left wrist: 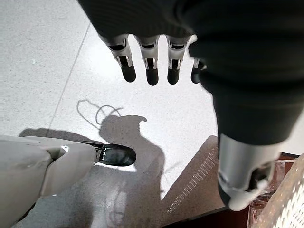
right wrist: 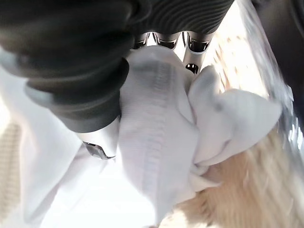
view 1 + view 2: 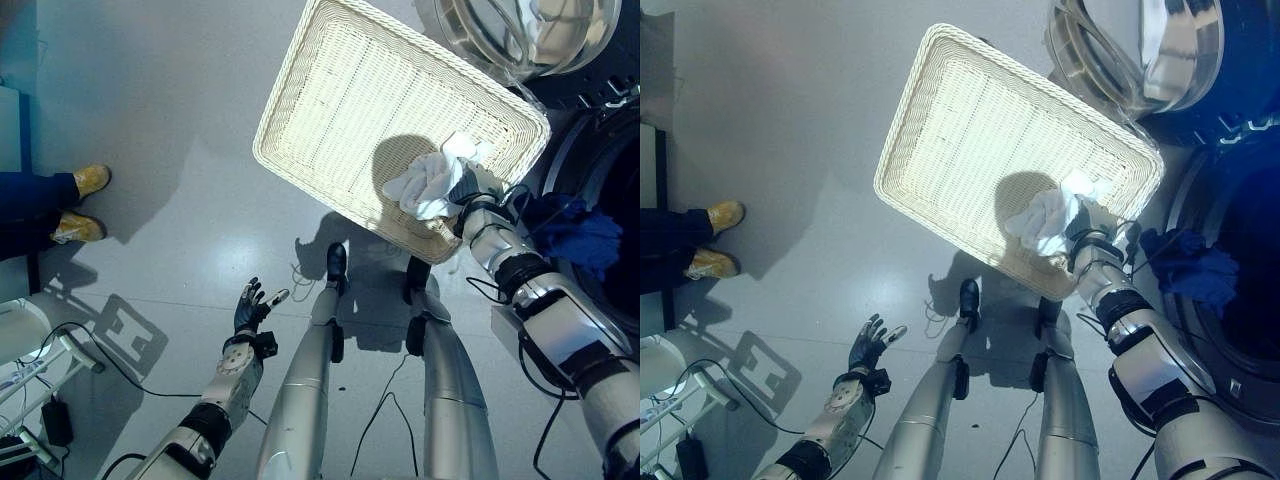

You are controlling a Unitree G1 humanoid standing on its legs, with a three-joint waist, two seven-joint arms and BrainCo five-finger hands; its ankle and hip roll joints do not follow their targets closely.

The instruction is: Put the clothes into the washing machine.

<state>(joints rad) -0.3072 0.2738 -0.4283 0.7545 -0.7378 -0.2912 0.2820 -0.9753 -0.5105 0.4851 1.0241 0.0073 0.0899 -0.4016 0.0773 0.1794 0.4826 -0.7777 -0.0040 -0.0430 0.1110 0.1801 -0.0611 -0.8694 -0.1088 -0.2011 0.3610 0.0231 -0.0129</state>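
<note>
A bunched white cloth hangs over the near right corner of a pale wicker basket above the grey floor. My right hand is closing on the white cloth, with fingers and thumb curling into its folds. Right of the basket is the washing machine's dark drum opening, with a blue garment draped at its mouth. The round glass door stands open above the basket, something white showing through it. My left hand hovers low over the floor, fingers straight and holding nothing.
A person in yellow shoes and dark trousers stands at the left. A white stand with cables occupies the lower left corner. Grey floor spreads between the basket and the person.
</note>
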